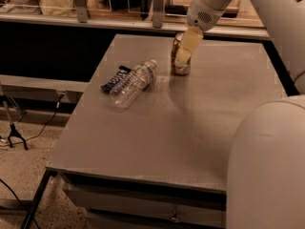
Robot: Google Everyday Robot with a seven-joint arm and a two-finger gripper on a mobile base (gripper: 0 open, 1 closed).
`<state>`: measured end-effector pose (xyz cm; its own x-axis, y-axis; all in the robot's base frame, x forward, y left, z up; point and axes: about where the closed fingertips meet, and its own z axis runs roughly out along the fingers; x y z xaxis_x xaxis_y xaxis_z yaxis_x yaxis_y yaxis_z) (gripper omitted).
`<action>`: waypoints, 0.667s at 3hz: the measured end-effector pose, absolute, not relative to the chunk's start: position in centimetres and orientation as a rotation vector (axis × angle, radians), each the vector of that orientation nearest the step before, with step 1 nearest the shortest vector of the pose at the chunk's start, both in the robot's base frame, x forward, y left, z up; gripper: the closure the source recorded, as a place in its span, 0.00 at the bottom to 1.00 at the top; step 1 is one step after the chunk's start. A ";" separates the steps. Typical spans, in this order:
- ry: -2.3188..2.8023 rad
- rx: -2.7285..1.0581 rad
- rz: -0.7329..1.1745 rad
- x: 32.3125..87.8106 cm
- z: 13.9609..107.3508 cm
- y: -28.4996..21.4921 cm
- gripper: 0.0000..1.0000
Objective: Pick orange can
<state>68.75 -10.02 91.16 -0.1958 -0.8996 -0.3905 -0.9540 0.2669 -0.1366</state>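
1. Flooring (28,175) of pale speckle shows at the far left, with a thin black stand leg (13,130) on it and a dark cable (47,123) trailing toward the table's edge.
2. A grey square table (157,128) fills the middle of the view, with a drawer front below its near edge.
3. On the table's left part lies a dark flat snack wrapper (114,79), close to the left edge.
4. A clear plastic bottle (133,83) lies on its side just right of the wrapper and touching it. Its capped end points toward the far right and its base toward the near left.
5. The orange can (180,69) stands upright on the far half of the table, right of the bottle's cap and apart from it, near the back edge.
6. The gripper (185,49) is right at the can, reaching down from the upper right. Its pale tip crosses in front of the can's upper and right side and hides most of the top. Whether it is clamped on the can or loose around it cannot be told from this view.
7. The white arm (267,13) runs from the gripper up to the top right corner.
8. A large rounded white part of the robot (267,171) covers the lower right, hiding the table's near right corner.
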 end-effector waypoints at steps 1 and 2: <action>2.151 -1.676 0.191 69.2 90.8 -9.8 0.16; 2.147 -1.674 0.191 69.5 90.6 -9.6 0.39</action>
<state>69.48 -9.61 90.56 -0.1952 -0.8966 -0.3975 -0.9527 0.2696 -0.1403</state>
